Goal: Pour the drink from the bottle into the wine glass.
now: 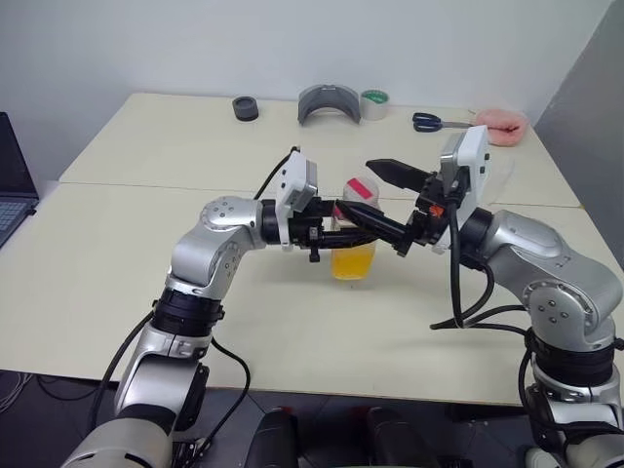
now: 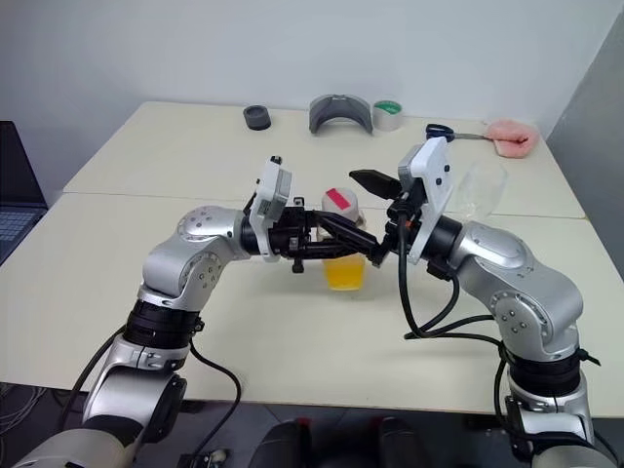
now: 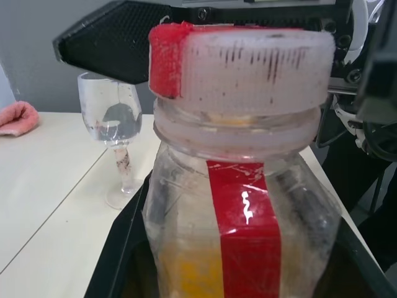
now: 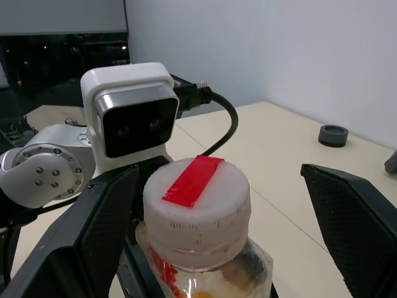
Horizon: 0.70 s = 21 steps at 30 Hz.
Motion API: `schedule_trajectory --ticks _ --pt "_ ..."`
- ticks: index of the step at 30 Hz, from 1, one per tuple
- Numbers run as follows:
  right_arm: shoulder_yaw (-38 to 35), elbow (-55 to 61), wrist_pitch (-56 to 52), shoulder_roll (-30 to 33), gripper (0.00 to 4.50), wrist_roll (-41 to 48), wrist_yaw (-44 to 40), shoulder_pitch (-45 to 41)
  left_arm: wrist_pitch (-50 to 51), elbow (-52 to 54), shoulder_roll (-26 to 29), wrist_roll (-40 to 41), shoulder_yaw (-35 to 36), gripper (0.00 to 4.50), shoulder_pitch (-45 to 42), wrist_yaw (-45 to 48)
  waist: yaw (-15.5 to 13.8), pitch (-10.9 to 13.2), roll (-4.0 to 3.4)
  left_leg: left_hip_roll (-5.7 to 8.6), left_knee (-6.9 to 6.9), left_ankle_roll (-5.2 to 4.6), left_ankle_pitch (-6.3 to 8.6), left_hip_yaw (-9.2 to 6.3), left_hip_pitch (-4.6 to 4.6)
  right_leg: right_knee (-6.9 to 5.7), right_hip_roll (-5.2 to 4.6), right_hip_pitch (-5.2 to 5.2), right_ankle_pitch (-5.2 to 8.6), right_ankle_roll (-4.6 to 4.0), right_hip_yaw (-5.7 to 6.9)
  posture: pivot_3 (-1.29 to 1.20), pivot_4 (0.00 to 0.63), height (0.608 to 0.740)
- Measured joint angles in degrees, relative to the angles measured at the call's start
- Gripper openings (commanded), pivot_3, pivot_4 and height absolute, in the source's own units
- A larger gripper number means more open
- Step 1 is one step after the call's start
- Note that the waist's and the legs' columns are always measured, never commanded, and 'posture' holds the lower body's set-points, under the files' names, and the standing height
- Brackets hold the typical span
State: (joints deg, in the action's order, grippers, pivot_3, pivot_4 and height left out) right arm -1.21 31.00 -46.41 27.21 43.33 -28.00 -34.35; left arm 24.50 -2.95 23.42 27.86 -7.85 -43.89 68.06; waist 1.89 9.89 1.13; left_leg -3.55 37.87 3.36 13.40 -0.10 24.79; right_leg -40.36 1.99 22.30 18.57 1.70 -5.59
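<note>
Cream-coloured desk [image 1: 146, 292] panels stand against a plain pale wall, and along the far edge lie a black ring [image 1: 245, 108], a grey curved piece [image 1: 329, 103], a roll of tape [image 1: 375, 104], scissors [image 1: 434, 122] and a pink cloth [image 1: 500, 124]. A laptop [image 1: 12, 180] shows at the robot's far left.

Above the middle of the desk the bottle [image 1: 354, 246] is held upright in the air, its whitish cap [image 4: 196, 205] crossed by a red strip and a red label running down its clear body. The drink [image 1: 353, 261] fills only the lower part of it. The left end effector [image 1: 353, 216] reaches in level from the left and is clenched on the bottle just below the cap, black fingers on either side of the body.

The right end effector [image 4: 217, 217] comes from the right with its fingers spread wide, one on each side of the cap and apart from it, grasping nothing.

The wine glass [image 3: 116, 139] stands upright on the desk to the robot's right of the bottle, behind the right wrist, well clear of the bottle.
</note>
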Motion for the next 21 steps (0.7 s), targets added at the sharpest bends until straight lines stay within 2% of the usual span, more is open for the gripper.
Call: schedule_trajectory --ticks 9,21 --pt "-2.19 0.47 -0.37 3.29 4.47 1.13 -0.74 2.11 -0.02 -1.15 -0.12 -0.10 0.02 1.84 -0.32 -0.06 0.01 0.01 0.01 -0.01 0.00 0.00 0.00 0.00 0.00 0.00 0.00 0.00 0.00 0.00 0.00 0.00 0.150 0.740" --pt "-3.95 0.81 -1.07 4.25 4.47 3.43 -0.16 2.11 -0.23 -1.86 -0.22 -0.16 0.04 1.84 -0.60 -0.04 0.01 0.01 0.02 0.00 0.00 0.00 0.00 0.00 0.00 0.01 0.00 0.00 0.00 0.00 -0.01 0.00 0.150 0.740"
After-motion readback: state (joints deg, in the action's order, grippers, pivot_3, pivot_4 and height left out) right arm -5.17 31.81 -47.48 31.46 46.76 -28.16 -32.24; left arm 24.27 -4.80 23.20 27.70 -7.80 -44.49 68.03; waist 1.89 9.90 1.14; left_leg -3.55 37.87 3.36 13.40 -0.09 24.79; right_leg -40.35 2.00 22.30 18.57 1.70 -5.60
